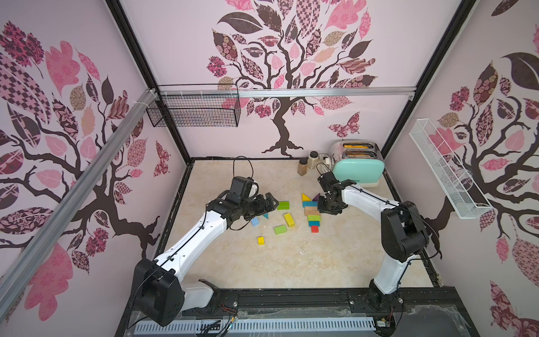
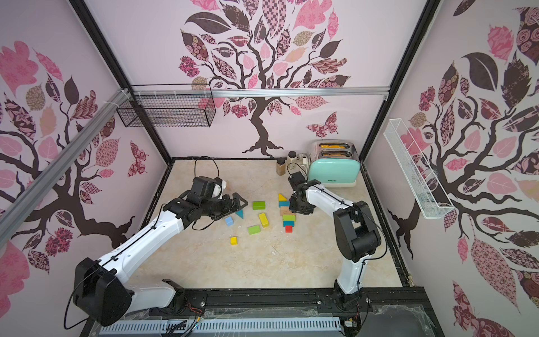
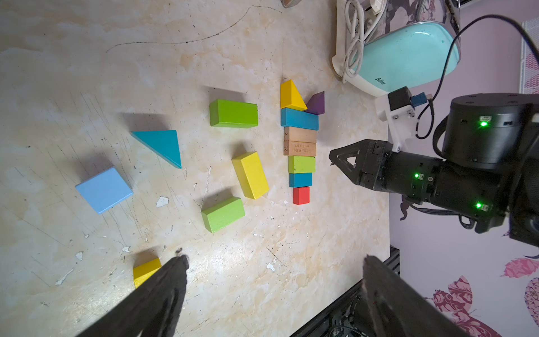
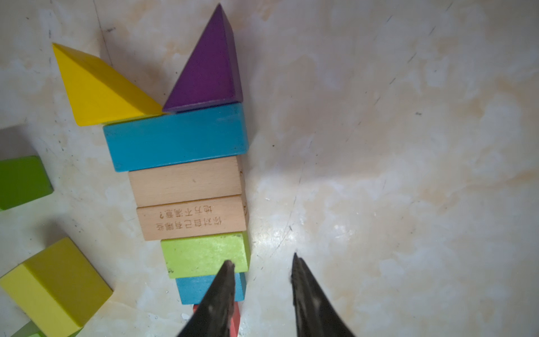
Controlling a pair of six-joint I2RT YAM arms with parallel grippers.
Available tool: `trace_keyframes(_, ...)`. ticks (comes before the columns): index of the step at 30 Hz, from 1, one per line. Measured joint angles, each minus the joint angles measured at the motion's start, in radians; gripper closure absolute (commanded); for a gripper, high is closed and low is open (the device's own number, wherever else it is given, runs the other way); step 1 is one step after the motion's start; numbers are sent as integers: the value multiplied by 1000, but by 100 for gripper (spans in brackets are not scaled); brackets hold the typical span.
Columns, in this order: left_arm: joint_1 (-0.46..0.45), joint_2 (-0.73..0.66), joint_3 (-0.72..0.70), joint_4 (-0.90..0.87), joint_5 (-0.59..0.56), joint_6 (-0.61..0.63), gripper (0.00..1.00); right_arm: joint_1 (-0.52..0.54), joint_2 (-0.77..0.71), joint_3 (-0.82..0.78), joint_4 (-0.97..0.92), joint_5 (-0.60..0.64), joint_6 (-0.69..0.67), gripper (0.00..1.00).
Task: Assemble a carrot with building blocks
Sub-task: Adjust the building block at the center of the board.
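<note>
On the tabletop, your block carrot lies nearly built, and both grippers are empty.
Nearest you a yellow cube sits alone; beyond it lie a green bar, a yellow bar, a light blue block and a teal wedge, spares by my reading. The carrot runs away from you: red cube as tip, teal block, green block, two tan bars, long blue bar, then yellow wedge and purple wedge as leaves. Your right gripper hangs beside the green block, jaws part open on nothing, likely placed to square that flank. Your left gripper hovers spread wide, holding nothing, clear of the row.
</note>
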Motion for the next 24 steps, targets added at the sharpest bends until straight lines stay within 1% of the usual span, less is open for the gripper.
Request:
trace_keyframes(10,0,0,-4,0,0,-2,2,0,39,-69,10,10,3,66)
trace_keyframes(24,0,0,-5,0,-1,-8,2,0,56,-74,47,-27,3,67)
